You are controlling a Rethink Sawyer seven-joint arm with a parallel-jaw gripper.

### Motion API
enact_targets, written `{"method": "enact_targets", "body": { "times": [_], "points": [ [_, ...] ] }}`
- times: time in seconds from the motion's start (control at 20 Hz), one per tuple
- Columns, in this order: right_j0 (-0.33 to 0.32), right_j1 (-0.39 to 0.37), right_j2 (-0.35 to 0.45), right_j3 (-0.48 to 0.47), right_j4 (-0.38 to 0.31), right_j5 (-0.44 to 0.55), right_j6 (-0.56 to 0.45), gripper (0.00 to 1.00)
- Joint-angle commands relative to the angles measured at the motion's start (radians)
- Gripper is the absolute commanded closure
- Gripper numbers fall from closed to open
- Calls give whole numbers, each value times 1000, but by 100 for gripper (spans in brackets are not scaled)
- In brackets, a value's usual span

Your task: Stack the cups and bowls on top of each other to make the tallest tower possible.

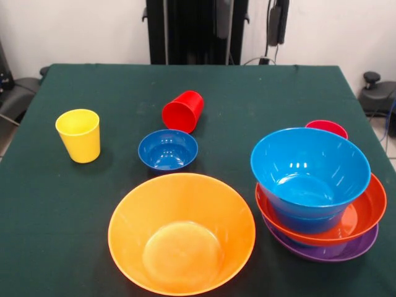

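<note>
A huge orange bowl [181, 232] sits at the near middle of the table. The tower [318, 198] stands at the near right: a purple bowl [328, 252] lowest, a red-orange bowl [365, 213] in it, a large blue bowl [309, 168] on top. A small blue bowl [167, 150] rests upright behind the orange one. Just beyond it a red cup [183, 111] lies on its side. A yellow cup [78, 135] stands upright at the left. Only the rim of a pinkish-red cup [327, 127] shows behind the tower. No gripper or arm shows.
The dark green tablecloth [74, 216] covers the table, with its edges at the left, right and far sides. Black equipment sits off the table at the far left [15, 93] and far right [377, 93].
</note>
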Motion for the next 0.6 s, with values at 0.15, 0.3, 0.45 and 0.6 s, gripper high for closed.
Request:
{"method": "enact_targets", "body": {
  "times": [0.15, 0.3, 0.45, 0.6],
  "points": [
    [-61, 133, 197, -31, -118, 26, -399, 0],
    [-68, 134, 206, -48, -132, 48, -405, 0],
    [-78, 151, 221, -70, -143, 60, -419, 0],
    [-98, 125, 225, -10, -143, 29, -428, 0]
  ]
}}
